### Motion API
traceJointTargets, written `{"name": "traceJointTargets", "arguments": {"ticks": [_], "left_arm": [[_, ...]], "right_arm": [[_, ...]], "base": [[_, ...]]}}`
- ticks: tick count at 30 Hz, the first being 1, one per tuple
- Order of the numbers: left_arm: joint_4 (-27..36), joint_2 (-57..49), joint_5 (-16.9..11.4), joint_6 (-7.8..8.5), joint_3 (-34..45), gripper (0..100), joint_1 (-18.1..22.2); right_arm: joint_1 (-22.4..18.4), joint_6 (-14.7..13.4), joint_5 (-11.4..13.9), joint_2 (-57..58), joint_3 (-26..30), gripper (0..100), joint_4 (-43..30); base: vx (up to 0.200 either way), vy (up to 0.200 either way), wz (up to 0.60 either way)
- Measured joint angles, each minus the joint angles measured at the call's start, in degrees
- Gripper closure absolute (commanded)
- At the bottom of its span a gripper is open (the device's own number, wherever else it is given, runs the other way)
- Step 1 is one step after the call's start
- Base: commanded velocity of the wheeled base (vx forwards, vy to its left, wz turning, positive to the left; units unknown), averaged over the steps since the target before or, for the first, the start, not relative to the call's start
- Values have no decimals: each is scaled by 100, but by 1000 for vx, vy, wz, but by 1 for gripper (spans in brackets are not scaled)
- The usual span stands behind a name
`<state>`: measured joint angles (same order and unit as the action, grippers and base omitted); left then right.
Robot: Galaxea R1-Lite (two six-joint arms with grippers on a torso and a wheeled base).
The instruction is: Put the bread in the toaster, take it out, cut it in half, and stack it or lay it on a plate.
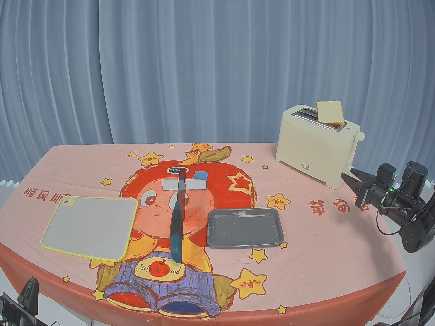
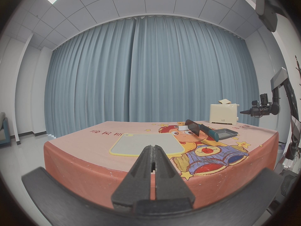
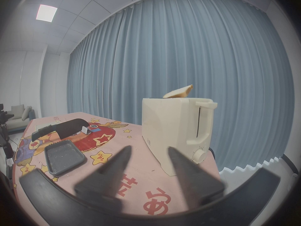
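Note:
A slice of bread (image 1: 330,112) (image 3: 178,92) sticks up, tilted, out of the near slot of the cream toaster (image 1: 317,152) (image 3: 175,129) at the table's back right. My right gripper (image 1: 348,173) (image 3: 149,153) hovers open and empty just right of the toaster, level with its lower half. A knife (image 1: 177,213) (image 2: 202,129) with a teal handle lies mid-table, its blade propped on a small white and blue block (image 1: 184,184). The grey cutting board (image 1: 90,226) (image 2: 147,143) lies left, the dark grey plate (image 1: 244,227) (image 3: 64,156) right of the knife. My left gripper (image 2: 153,148) (image 1: 28,293) is shut, below the table's front left edge.
A blue curtain hangs close behind the table. The toaster's lever and dial (image 3: 200,154) face my right gripper. Bare tablecloth (image 1: 317,259) lies between the plate and the table's right and front edges.

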<state>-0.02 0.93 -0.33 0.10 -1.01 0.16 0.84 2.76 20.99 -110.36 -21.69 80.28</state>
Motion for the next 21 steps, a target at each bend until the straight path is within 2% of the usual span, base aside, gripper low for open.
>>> {"name": "traceJointTargets", "arguments": {"ticks": [10,17,21], "left_arm": [[2,0,-2,0,0,100,0],[0,0,-2,0,0,100,0],[0,0,0,0,0,100,0]], "right_arm": [[150,-283,-15,521,35,0,-82],[169,-318,-48,756,37,0,-93],[177,-318,-184,830,41,0,-110]], "base": [[0,0,0],[0,0,0],[0,0,0]]}}
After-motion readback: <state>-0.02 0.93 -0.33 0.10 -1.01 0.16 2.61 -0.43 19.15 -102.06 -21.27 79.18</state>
